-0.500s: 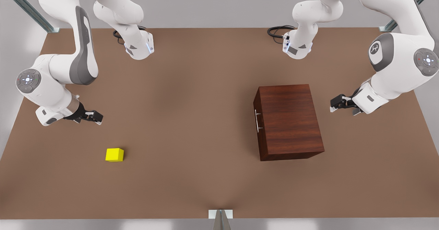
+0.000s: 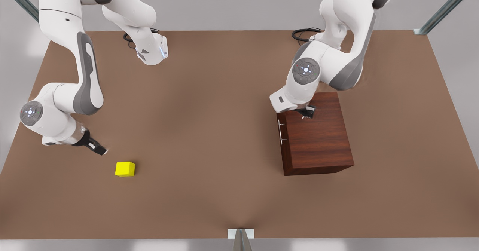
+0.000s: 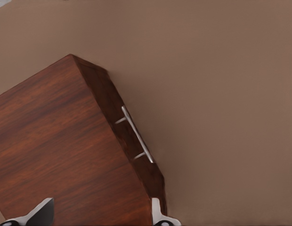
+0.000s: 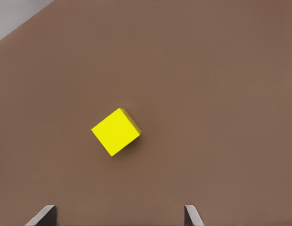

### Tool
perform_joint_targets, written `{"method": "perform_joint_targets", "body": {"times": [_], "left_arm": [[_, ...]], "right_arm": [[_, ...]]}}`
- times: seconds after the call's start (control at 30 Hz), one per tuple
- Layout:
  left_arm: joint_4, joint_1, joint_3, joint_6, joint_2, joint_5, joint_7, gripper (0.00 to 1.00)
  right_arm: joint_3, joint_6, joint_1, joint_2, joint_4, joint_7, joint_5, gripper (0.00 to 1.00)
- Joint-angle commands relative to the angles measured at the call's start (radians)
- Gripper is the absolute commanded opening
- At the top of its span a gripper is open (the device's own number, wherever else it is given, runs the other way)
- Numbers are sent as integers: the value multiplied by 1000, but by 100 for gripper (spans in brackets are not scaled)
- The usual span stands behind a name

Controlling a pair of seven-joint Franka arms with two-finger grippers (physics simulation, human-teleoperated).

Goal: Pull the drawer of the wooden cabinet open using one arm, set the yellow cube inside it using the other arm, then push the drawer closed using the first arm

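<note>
The wooden cabinet [image 2: 318, 135] stands on the table at the front view's right, and its top fills part of the left wrist view [image 3: 52, 155]. Its drawer [image 2: 283, 142] is shut, the silver bar handle [image 2: 280, 132] [image 3: 136, 134] facing the front view's left. My left gripper [image 2: 308, 113] [image 3: 99, 219] hovers open over the cabinet's top near the drawer-side edge. The yellow cube [image 2: 125, 168] [image 4: 116, 131] lies on the table at the front view's left. My right gripper [image 2: 99, 150] [image 4: 117, 219] is open, just short of the cube and apart from it.
The brown table [image 2: 209, 131] spreads wide between cube and cabinet. Black cables [image 2: 305, 33] lie by the arm bases at the back edge. A metal bracket [image 2: 240, 234] sits at the front edge, and frame struts [image 2: 441, 11] stand at the back corners.
The left arm swung from beside the cabinet's far side to above its top. The right gripper dropped lower and closer to the cube. Cube and cabinet have not moved.
</note>
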State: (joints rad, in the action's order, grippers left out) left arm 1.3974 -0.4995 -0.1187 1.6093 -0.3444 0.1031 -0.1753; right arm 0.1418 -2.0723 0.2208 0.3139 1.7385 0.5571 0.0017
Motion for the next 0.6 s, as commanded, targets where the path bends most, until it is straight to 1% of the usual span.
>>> {"method": "perform_joint_targets", "body": {"times": [0.0, 0.1, 0.13, 0.17, 0.27, 0.33, 0.43, 0.57], "left_arm": [[-31, -53, 1, -11, -50, 78, -713, 100], [-34, -76, -10, 23, -88, 55, -746, 100], [-34, -91, -10, 44, -113, 61, -875, 100], [-34, -99, -10, 89, -134, 60, -920, 100], [-34, -102, -9, 152, -192, 78, -929, 100], [-21, -102, -7, 208, -205, 116, -931, 100], [-21, -102, -4, 227, -228, 127, -932, 100], [-11, -113, -4, 215, -255, 257, -934, 100]], "right_arm": [[-1, -181, 6, 37, 0, 623, 24, 100], [1, -232, 6, 99, -2, 623, 23, 100], [1, -232, 5, 128, -5, 623, 20, 100], [-1, -232, 6, 157, -33, 623, 21, 100], [-1, -232, 19, 220, -74, 624, 27, 100], [-1, -232, 19, 241, -77, 624, 21, 100], [1, -232, 23, 280, -103, 655, 15, 100], [-2, -226, 17, 295, -96, 704, 11, 100]]}}
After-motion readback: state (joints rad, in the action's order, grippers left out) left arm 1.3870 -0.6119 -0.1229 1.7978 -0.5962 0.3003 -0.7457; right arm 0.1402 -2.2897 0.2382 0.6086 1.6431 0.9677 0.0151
